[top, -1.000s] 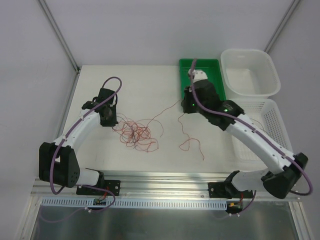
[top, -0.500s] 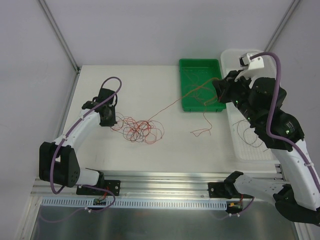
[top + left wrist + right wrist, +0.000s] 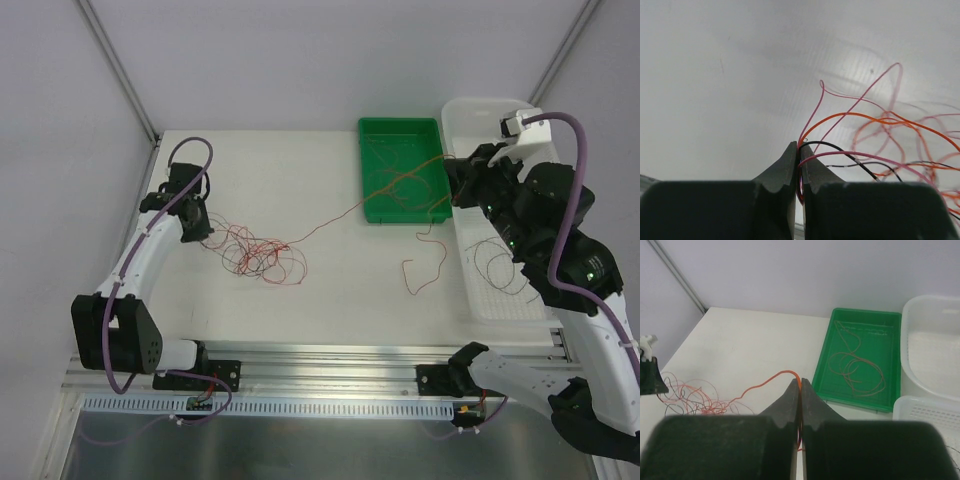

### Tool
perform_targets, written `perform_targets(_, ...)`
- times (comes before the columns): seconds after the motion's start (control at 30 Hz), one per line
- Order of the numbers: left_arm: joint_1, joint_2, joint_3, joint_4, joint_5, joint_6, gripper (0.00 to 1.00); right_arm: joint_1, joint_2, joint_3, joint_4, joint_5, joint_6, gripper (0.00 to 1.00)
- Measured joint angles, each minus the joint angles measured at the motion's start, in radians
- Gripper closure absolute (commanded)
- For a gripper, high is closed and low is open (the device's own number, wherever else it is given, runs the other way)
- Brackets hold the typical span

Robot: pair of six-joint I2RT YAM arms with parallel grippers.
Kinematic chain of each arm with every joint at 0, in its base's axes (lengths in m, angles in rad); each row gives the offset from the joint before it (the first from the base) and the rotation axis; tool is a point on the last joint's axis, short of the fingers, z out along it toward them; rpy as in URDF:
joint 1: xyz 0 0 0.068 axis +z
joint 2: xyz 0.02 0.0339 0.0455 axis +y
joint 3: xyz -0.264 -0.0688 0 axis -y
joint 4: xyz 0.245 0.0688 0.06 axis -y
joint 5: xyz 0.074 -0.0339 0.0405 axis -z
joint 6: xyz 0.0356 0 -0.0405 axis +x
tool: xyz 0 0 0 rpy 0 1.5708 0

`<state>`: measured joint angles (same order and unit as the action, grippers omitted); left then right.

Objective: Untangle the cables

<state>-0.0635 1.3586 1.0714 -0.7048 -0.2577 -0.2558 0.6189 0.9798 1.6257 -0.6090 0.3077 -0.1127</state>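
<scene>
Your left fingers [image 3: 782, 172] clench the edge of the tangle [image 3: 255, 252] as an anchor while your right fingers [image 3: 785, 402] clench one orange strand [image 3: 335, 217], holding it stretched toward the tray [image 3: 363, 160].

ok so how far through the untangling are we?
Partway. Done: a few orange-red wires lie in the green tray, dark wires in the white basket. In hand: the left gripper pins the tangle while the right gripper, shut on one orange wire, holds it stretched towards the tray. Left: the tangle.
</scene>
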Motion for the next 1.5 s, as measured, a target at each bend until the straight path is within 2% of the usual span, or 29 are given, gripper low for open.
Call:
perform_targets(0.13,-0.008,-0.049,0.169,-0.037,0.094,-0.026,1.0,-0.003,0.013,-0.096,0.017,-0.04,0.026,0.99)
perform_targets(0.37,-0.016,-0.143,0.472,-0.088,0.161,-0.032,1.0,-0.021,0.118,-0.313,0.012,-0.13,0.077,0.99)
perform_targets(0.47,-0.038,-0.182,0.55,-0.108,0.243,-0.042,1.0,-0.021,0.19,-0.4,0.027,-0.171,0.111,0.99)
perform_targets(0.57,-0.083,-0.22,0.57,-0.11,0.257,-0.04,1.0,-0.023,0.255,-0.508,0.048,-0.177,0.145,0.99)
perform_targets(0.7,-0.098,-0.276,0.525,-0.124,0.06,-0.01,1.0,-0.04,0.325,-0.629,0.047,-0.172,0.202,0.99)
perform_targets(0.87,-0.078,-0.283,0.487,-0.152,-0.139,0.023,1.0,-0.08,0.316,-0.705,0.043,-0.146,0.241,0.98)
perform_targets(1.03,-0.073,-0.278,0.446,-0.153,-0.163,0.02,1.0,-0.092,0.277,-0.708,0.038,-0.126,0.254,0.94)
perform_targets(1.13,-0.09,-0.274,0.383,-0.151,-0.081,0.005,1.0,-0.078,0.272,-0.708,0.043,-0.133,0.254,0.75)
perform_targets(1.17,-0.108,-0.271,0.366,-0.15,-0.061,0.002,1.0,-0.066,0.272,-0.708,0.047,-0.137,0.253,0.6)
perform_targets(1.3,-0.223,-0.252,0.294,-0.15,0.038,-0.02,1.0,0.008,0.272,-0.708,0.08,-0.167,0.234,0.35)
perform_targets(1.4,-0.259,-0.25,0.254,-0.149,0.108,-0.037,1.0,0.06,0.272,-0.704,0.103,-0.193,0.215,0.27)
perform_targets(1.5,-0.282,-0.25,0.218,-0.145,0.172,-0.058,1.0,0.103,0.272,-0.682,0.114,-0.219,0.196,0.25)
